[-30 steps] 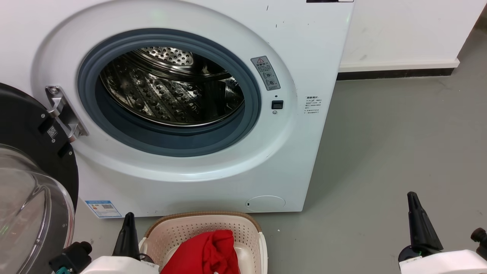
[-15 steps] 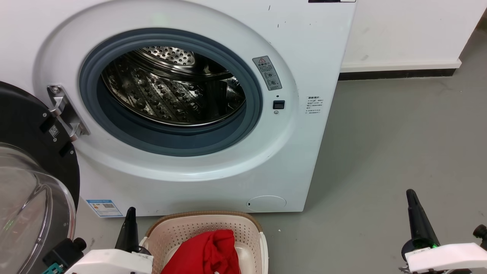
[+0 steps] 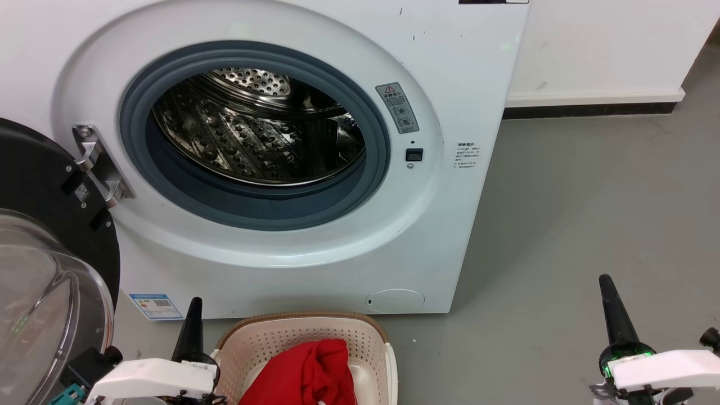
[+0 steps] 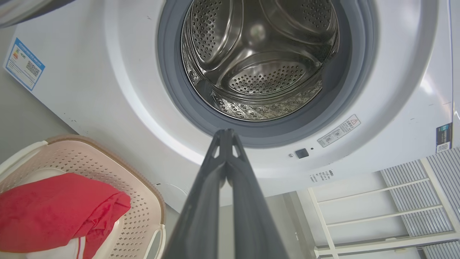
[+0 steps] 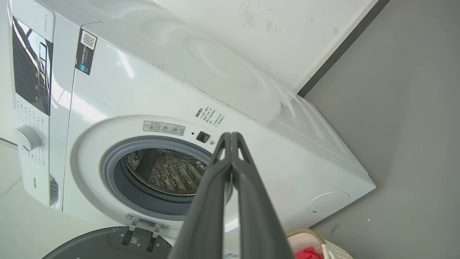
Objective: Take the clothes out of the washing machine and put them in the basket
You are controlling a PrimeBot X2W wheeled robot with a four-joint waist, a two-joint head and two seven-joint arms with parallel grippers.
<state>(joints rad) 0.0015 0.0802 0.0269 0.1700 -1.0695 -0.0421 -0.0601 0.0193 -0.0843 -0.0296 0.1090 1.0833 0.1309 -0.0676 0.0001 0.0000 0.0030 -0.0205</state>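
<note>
The white washing machine (image 3: 450, 67) stands with its door (image 3: 34, 270) swung open to the left; its steel drum (image 3: 253, 129) holds no clothes that I can see. The drum (image 4: 258, 61) looks bare in the left wrist view too. Red clothes (image 3: 306, 374) lie bunched in the cream basket (image 3: 298, 326) on the floor before the machine, also seen as red clothes (image 4: 54, 212) in the basket (image 4: 136, 201). My left gripper (image 3: 193, 306) is shut, just left of the basket. My right gripper (image 3: 606, 284) is shut, low at the right over bare floor. Both hold nothing.
Grey floor (image 3: 590, 214) stretches to the right of the machine, up to a white wall with a dark skirting strip (image 3: 590, 109). The open glass door takes up the lower left. A white slatted rack (image 4: 395, 201) appears in the left wrist view.
Both forearms have turned a little in the head view. The whole picture has drifted slightly right, so the camera moved. The clothes and basket stay as they were.
</note>
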